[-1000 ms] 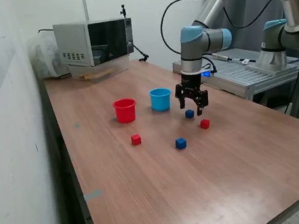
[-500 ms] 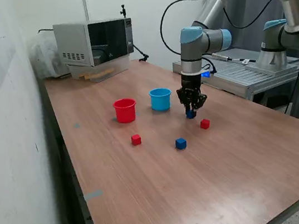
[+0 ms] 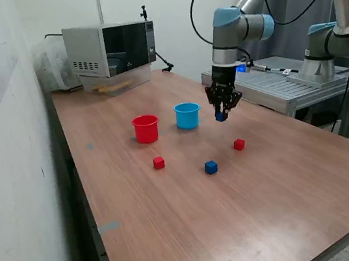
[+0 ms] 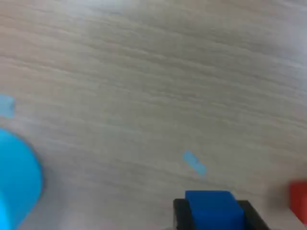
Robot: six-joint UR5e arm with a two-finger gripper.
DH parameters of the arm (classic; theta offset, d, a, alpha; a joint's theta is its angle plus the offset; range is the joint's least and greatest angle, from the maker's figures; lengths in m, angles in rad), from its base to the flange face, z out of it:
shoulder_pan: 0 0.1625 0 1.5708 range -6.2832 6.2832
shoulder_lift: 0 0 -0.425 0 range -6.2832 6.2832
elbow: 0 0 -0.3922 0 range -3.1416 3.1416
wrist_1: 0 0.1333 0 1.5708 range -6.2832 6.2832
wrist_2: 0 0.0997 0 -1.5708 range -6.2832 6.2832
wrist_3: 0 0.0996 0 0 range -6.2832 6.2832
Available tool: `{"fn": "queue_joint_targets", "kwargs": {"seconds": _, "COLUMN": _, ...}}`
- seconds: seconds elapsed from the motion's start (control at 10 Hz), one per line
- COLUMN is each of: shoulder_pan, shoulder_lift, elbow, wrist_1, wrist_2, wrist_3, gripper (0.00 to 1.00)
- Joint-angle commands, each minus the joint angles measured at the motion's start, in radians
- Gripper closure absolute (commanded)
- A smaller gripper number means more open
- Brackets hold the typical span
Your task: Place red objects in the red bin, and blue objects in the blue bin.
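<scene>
Gripper: your gripper [image 3: 221, 113] is clamped on a blue cube [image 3: 220, 116], held clear above the table [image 3: 284, 186]; the wrist view shows that cube [image 4: 211, 211] squeezed between both fingers.
Blue bin: the light blue cup [image 3: 186, 115] stands just to the exterior view's left of your gripper.
Red bin: the red cup [image 3: 145, 128] is left of the blue one, nearer the camera.
Other blue cube: second blue cube [image 3: 211, 167] sits on the table, near side.
Red cubes: one red cube [image 3: 239, 144] right of centre, another red cube [image 3: 158, 162] near the red cup.
</scene>
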Motion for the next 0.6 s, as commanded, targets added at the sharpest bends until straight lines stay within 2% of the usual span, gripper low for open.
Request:
{"fn": "queue_joint_targets", "kwargs": {"seconds": 0.0, "shoulder_pan": 0.001, "shoulder_lift": -0.155, "elbow": 0.0, "wrist_1": 0.086, "wrist_2": 0.002, "wrist_3": 0.003, "gripper": 1.0}}
{"fn": "queue_joint_targets", "kwargs": {"seconds": 0.1, "shoulder_pan": 0.001, "shoulder_lift": -0.177, "elbow": 0.0, "wrist_1": 0.088, "wrist_2": 0.002, "wrist_3": 0.003, "gripper": 1.0}}
{"fn": "queue_joint_targets", "kwargs": {"seconds": 0.4, "shoulder_pan": -0.021, "shoulder_lift": -0.138, "elbow": -0.048, "wrist_1": 0.091, "wrist_2": 0.001, "wrist_3": 0.001, "gripper": 1.0}}
{"fn": "queue_joint_targets", "kwargs": {"seconds": 0.5, "shoulder_pan": -0.098, "shoulder_lift": -0.107, "elbow": -0.078, "wrist_1": 0.094, "wrist_2": 0.001, "wrist_3": 0.0, "gripper": 1.0}}
